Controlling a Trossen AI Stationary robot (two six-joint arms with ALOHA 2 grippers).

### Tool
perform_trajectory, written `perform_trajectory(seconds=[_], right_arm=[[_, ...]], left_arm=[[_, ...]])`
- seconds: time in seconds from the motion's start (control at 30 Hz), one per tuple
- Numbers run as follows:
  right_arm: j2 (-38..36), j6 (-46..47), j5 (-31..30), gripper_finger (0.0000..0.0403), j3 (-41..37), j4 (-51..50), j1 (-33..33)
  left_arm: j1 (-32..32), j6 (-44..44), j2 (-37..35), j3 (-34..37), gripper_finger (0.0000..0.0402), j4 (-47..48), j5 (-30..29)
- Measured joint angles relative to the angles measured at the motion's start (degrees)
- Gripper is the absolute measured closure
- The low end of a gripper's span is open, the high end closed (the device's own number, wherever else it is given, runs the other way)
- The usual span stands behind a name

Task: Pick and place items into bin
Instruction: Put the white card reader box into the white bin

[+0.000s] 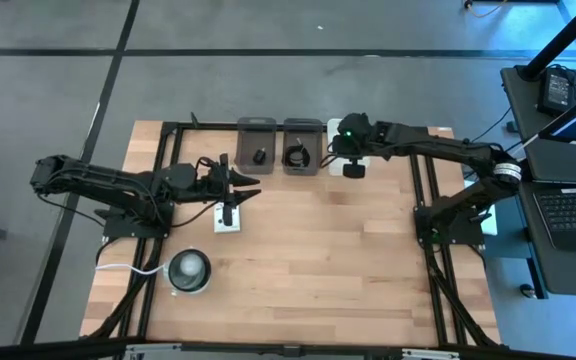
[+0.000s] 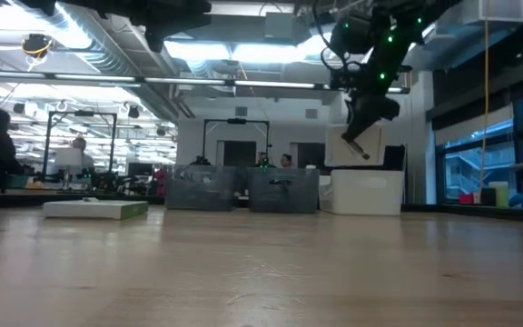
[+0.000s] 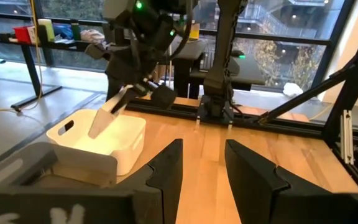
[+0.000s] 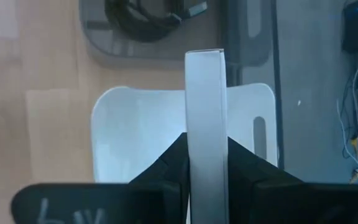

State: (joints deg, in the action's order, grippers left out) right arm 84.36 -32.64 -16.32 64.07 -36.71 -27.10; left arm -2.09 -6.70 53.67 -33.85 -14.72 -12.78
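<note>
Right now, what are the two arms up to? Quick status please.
Right gripper shut on white packet, above white bin. Left gripper open, waiting over second packet on table. Nothing in the way.

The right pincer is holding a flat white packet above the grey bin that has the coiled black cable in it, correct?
Not quite. The right pincer does grip the flat white rectangular packet, but the right wrist view shows it above the white plastic bin. The grey bin holding the coiled black cable sits next to it.
</note>
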Motion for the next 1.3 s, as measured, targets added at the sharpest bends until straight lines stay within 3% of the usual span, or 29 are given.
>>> perform_trajectory(seconds=[0.63, 1.3], right_arm=[[0.0, -2.3, 0.0, 0.0336, -16.0, 14.7, -2.5], [0.0, -2.5, 0.0, 0.0335, -15.2, 16.0, -2.4]], left_arm=[[0.0, 0.0, 0.0, 0.0, 0.0286, 1.0, 0.0], [0.0, 0.0, 0.0, 0.0, 0.0286, 1.4, -1.1]])
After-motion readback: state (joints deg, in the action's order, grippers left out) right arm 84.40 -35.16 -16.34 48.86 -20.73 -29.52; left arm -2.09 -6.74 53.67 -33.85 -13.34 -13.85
